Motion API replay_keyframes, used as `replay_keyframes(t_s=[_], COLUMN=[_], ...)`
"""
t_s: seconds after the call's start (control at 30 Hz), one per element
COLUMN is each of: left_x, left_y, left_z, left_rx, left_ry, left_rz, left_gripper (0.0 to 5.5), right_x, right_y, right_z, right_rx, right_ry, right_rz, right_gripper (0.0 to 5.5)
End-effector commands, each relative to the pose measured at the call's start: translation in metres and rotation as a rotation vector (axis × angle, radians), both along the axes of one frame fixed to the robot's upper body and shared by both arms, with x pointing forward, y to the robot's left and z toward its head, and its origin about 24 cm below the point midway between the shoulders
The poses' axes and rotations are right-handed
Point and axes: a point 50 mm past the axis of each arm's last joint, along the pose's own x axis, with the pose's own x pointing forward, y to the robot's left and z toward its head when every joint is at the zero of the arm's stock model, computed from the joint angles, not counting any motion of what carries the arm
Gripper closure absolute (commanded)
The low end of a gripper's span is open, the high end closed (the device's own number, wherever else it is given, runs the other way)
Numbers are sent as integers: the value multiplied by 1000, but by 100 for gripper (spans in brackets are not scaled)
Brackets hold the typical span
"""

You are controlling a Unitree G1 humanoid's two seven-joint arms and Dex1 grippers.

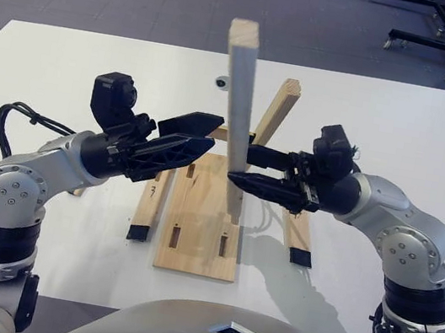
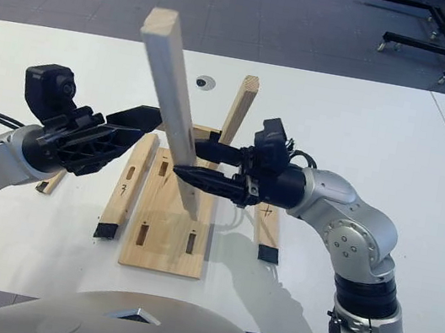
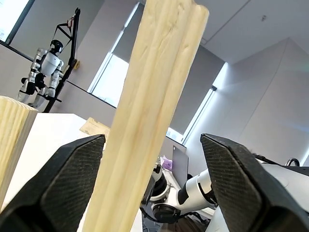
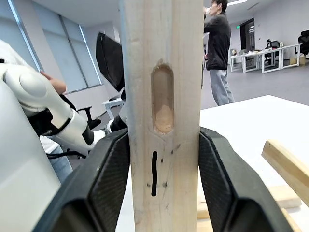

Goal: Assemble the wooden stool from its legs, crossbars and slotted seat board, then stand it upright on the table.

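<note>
Standing almost on end in the left eye view, the wooden leg (image 1: 238, 109) has its long axis running up above the slotted seat board (image 1: 193, 243), top tipped a little toward the robot's left. Its lower end hangs in the air above the board. The right gripper (image 1: 241, 165) is clamped on the leg's lower part, one finger on each side. The left gripper (image 1: 215, 133) comes in from the other side at about the same height, its fingers spread wide with their tips just beside the leg. The board lies flat on the white table (image 1: 67, 72). A second leg (image 1: 148, 205) lies flat along its left edge and a third leg (image 1: 298, 235) along its right. Behind the held leg, a tilted leg (image 1: 278, 112) leans up and away.

In the left wrist view the held leg rises between the two black fingers (image 3: 72, 183). There is clear space on one side, and on the other I cannot tell whether it touches.

In the right wrist view the fingers (image 4: 108, 183) press flat against both sides of the leg. An oval mortise slot (image 4: 163, 99) faces the camera, just above the grip.
</note>
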Motion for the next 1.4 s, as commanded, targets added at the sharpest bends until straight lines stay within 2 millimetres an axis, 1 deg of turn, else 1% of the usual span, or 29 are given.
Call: replay_keyframes(t_s=[0.03,0.13,0.23,0.33,0.43,0.53,0.67,0.93,1.23,1.4], left_x=[2,3,2,-3,-6,-3,-4,-10,-6,-6], left_y=[1,3,3,-1,-3,0,-1,-9,-5,-5], left_z=[-3,-3,-5,-13,-18,-16,-18,-32,-30,-31], left_rx=[23,14,26,49,59,42,54,143,137,148], left_ry=[17,30,39,70,93,93,96,115,102,96], left_rz=[4,3,-13,-54,-68,-45,-47,-58,-42,-39], left_gripper=[188,188,188,188,188,188,188,188,188,188], right_x=[-3,0,2,3,2,1,-1,-4,-6,-9], right_y=[5,6,7,8,7,5,3,4,4,7], right_z=[-4,-11,-10,-9,-9,-11,-15,-15,-18,-21], right_rx=[-77,-120,-121,-118,-121,-128,-150,-157,-175,-173], right_ry=[-31,-30,-39,-47,-50,-42,-30,-22,-6,30], right_rz=[45,53,57,60,63,57,54,78,80,101], right_gripper=[347,348,348,348,348,348,348,348,348,348])
